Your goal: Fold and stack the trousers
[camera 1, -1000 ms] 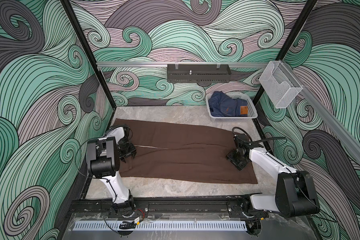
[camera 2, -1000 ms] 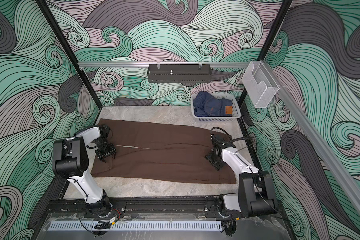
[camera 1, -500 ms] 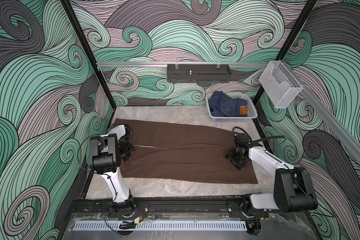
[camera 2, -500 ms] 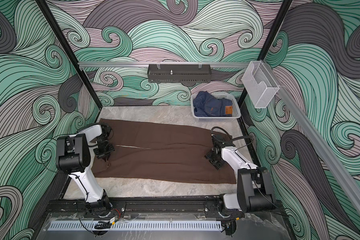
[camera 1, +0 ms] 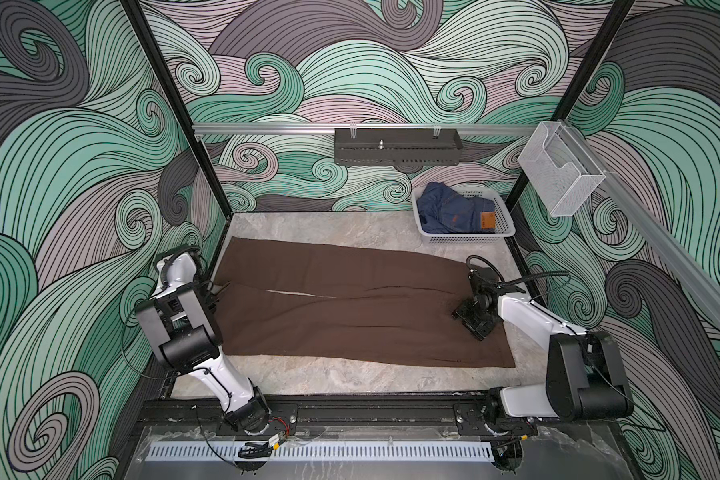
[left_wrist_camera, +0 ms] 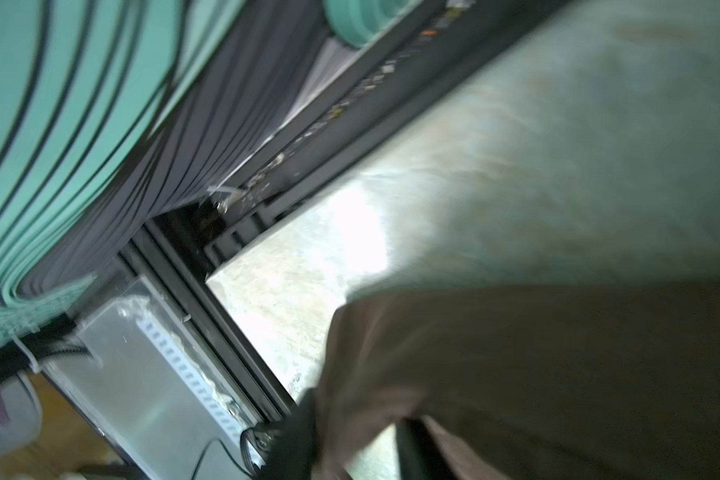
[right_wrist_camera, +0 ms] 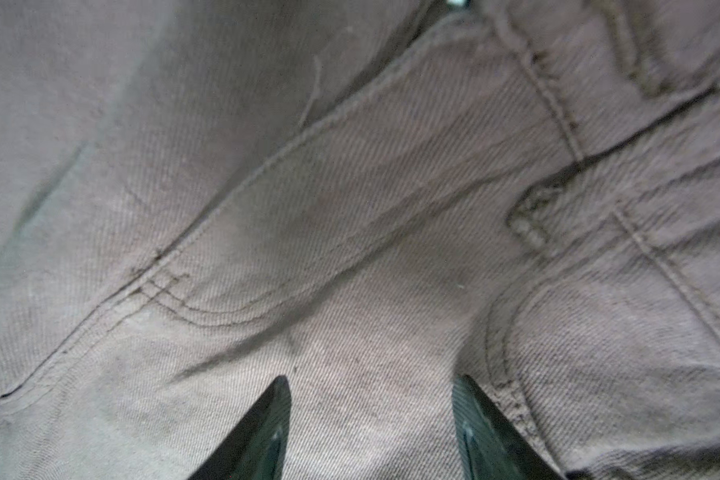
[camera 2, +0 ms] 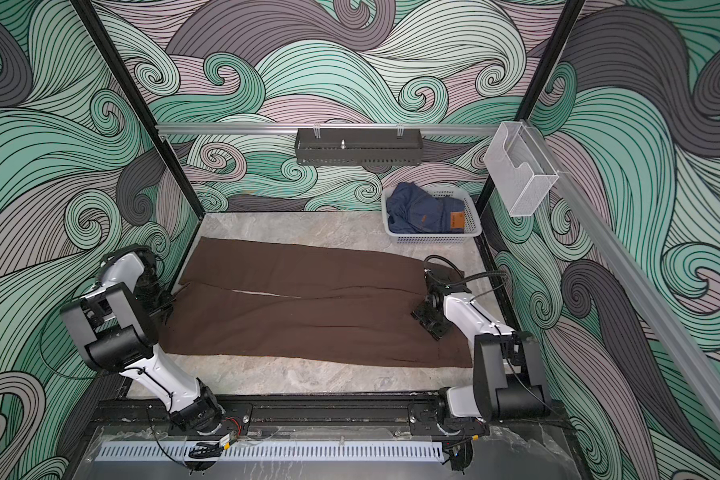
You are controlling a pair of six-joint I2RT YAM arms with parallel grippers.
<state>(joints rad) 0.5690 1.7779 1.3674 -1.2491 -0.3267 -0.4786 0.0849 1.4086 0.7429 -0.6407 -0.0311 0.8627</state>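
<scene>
Jaws of the right gripper [right_wrist_camera: 371,377] stand wide over the waist of the brown trousers [camera 1: 350,316], which lie flat along the table [camera 1: 329,376]. The left gripper [left_wrist_camera: 354,432], at the hems, is too blurred to tell. A shallow pinch at either end could slip and skew the fold.

Both top views look steeply down from high above the worktop's [camera 1: 350,384] front edge toward its back edge, sharing nearly the whole scene. The left wrist camera, tilted and blurred, looks closely over the front left corner. The right wrist camera sits almost against the trousers [right_wrist_camera: 350,208].
</scene>
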